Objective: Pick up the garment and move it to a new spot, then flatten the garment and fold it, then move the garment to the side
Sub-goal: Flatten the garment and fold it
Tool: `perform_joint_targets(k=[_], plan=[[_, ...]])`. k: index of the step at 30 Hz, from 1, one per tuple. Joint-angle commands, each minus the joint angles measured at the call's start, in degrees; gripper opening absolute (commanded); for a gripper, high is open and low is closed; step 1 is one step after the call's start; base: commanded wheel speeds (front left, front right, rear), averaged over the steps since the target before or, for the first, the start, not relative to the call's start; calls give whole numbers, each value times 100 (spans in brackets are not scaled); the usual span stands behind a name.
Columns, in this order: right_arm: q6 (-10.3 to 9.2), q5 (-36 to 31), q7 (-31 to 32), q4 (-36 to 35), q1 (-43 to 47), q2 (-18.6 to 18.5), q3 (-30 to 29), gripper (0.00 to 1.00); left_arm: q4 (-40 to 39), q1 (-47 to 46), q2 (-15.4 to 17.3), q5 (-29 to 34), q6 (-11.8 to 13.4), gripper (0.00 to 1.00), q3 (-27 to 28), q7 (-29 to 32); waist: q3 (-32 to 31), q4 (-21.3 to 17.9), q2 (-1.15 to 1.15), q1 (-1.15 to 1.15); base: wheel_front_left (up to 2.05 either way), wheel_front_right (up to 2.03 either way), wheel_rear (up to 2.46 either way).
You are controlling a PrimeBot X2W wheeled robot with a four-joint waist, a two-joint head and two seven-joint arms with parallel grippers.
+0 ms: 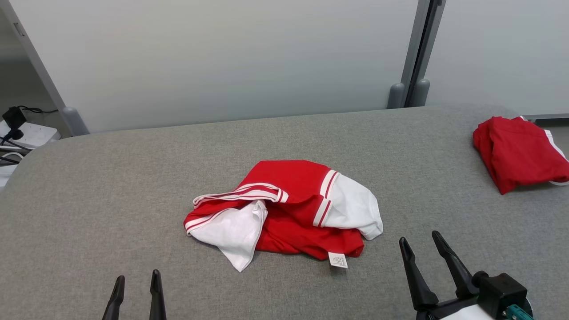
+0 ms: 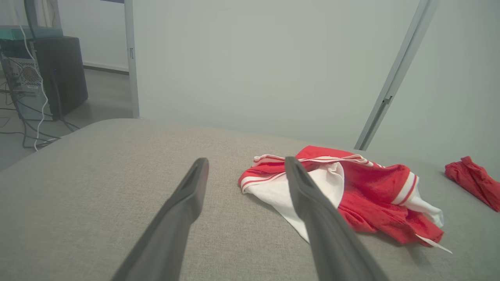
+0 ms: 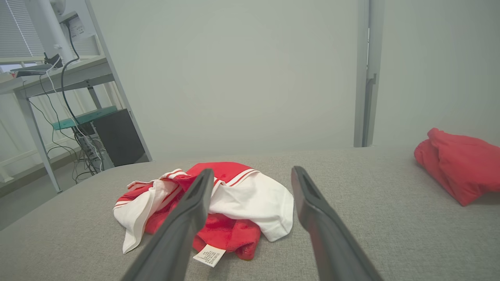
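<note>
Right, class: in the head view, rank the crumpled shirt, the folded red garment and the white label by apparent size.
1. crumpled shirt
2. folded red garment, farther off and cut by the edge, so less sure
3. white label

Left gripper (image 1: 137, 275): low left in head view, both dark fingers pointing up, spread wide. Right gripper (image 1: 419, 237): low right, fingers likewise spread, leaning slightly leftward (tips sit higher in frame than the left's). Black wrist block (image 1: 502, 289) behind it. Neither grips anything.
</note>
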Motion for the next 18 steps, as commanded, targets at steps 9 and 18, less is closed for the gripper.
perform_joint_targets(k=[9, 18], plan=[[0, 62, -35, -138, -168, -16, 120, 100, 252, -416, 10, -475, -299, 100, -92, -34, 169, 22, 0, 0, 0, 0, 0], [0, 86, -35, -119, -295, -73, 224, 100, 1456, -1269, 10, -841, -598, 100, -846, -34, 444, 21, 0, 0, 0, 0, 0]])
